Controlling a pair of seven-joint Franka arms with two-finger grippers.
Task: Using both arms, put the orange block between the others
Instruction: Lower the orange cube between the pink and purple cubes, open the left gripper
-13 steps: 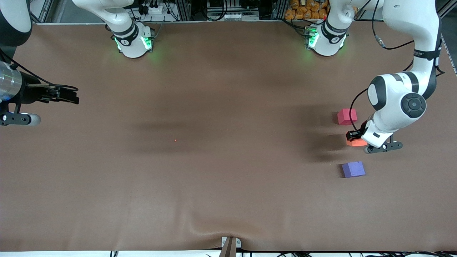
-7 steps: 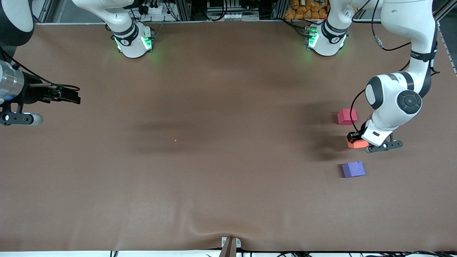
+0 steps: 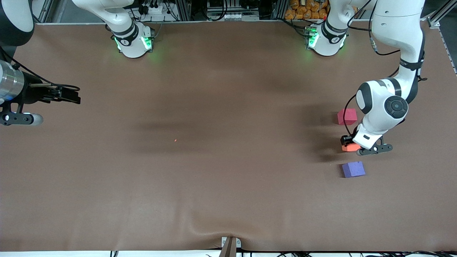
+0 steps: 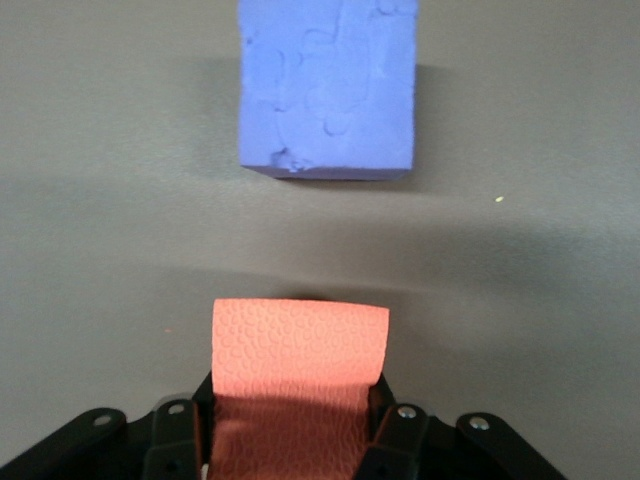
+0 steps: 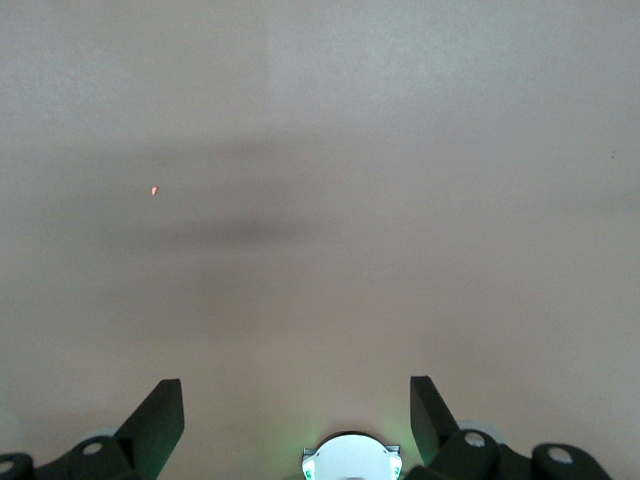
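1. We take the orange block (image 3: 350, 147) as our landmark: it sits toward the left arm's end of the brown bench (image 3: 214, 160), low over or on the surface; we cannot tell which.
2. The left pincer (image 3: 348, 142) is clamped tight on the orange block (image 4: 298, 370), its fingers (image 4: 176, 435) pressing two facing sides.
3. The red-pink block (image 3: 347, 116) lies farther from the front camera than the orange block, apart from it.
4. The purple block (image 3: 353, 169) lies nearer the camera than the orange block, also apart, so orange is between the two.
5. The right pincer (image 3: 68, 95) waits well away from the orange block, over the right arm's end of the bench, spread wide and holding nothing.
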